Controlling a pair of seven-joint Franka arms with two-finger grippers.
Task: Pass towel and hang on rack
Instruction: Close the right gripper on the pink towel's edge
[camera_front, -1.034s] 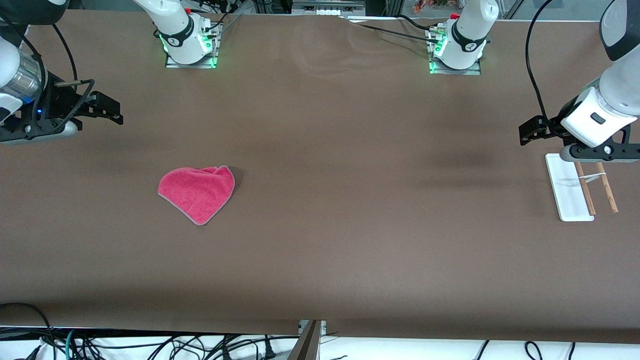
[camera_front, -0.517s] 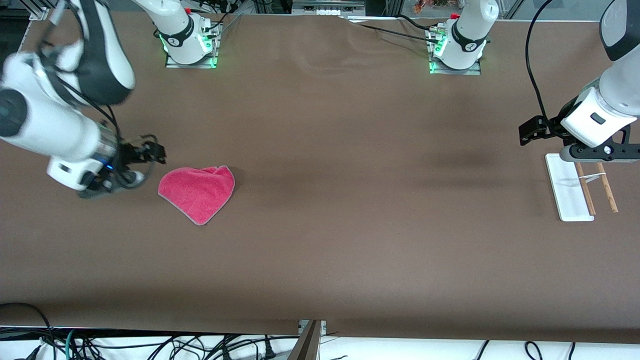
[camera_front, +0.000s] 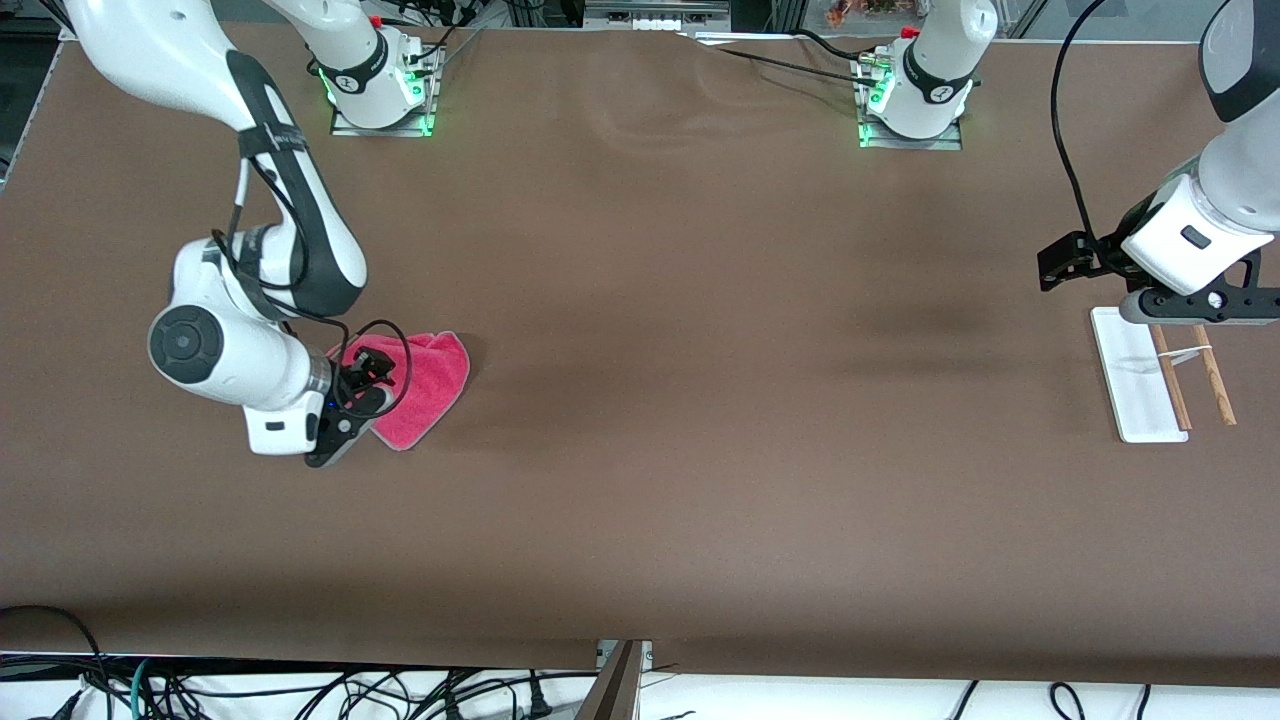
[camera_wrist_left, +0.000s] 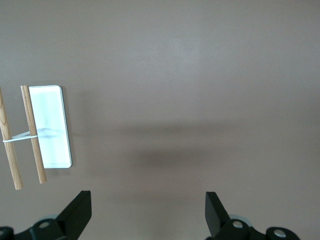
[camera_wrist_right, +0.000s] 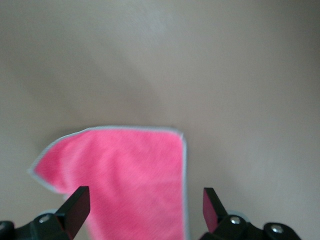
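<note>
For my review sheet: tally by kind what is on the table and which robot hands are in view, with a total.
Towel, pink-red, lying under the open right hand: 1
Rack, white base with two wooden rods, beside the open left hand: 1
Robot hands: 2
Total: 4

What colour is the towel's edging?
Thin pale grey around the pink-red towel; it shows best in the right wrist view.

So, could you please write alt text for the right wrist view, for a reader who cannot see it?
The right gripper, fingers open, hangs over a pink towel with thin grey edging that lies flat on the brown table. One black fingertip shows over the towel's edge and the other over bare table.
</note>
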